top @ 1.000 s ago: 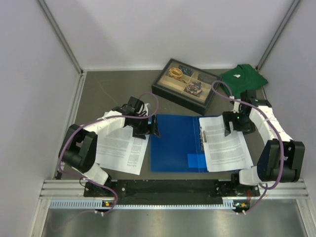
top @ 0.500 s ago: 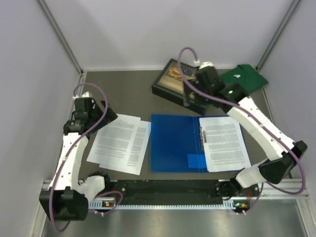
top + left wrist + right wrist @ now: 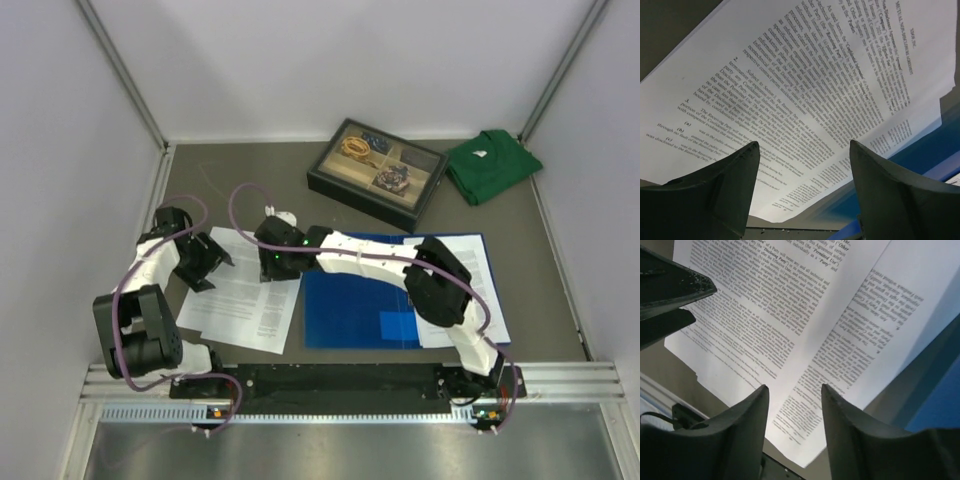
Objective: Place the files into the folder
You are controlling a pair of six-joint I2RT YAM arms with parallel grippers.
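The left gripper has its fingers spread wide with nothing between them. They are poised low over the printed top sheet of the files, at the stack's left edge. The right gripper shows a narrower gap, also empty, and hangs over the opposite side of the same stack, where two sheets lie fanned out of line. Neither grip looks closed on paper yet. Placing one hand at each side reads as a way to square up the loose sheets, or pin one edge while the other is lifted, since thin paper flat on the table gives fingers little to pinch. To get there the right arm stretches leftward across the open folder, which lies just beside the stack on its right. One printed sheet already rests on the folder's right half. The tray and shirt sit side by side at the back.
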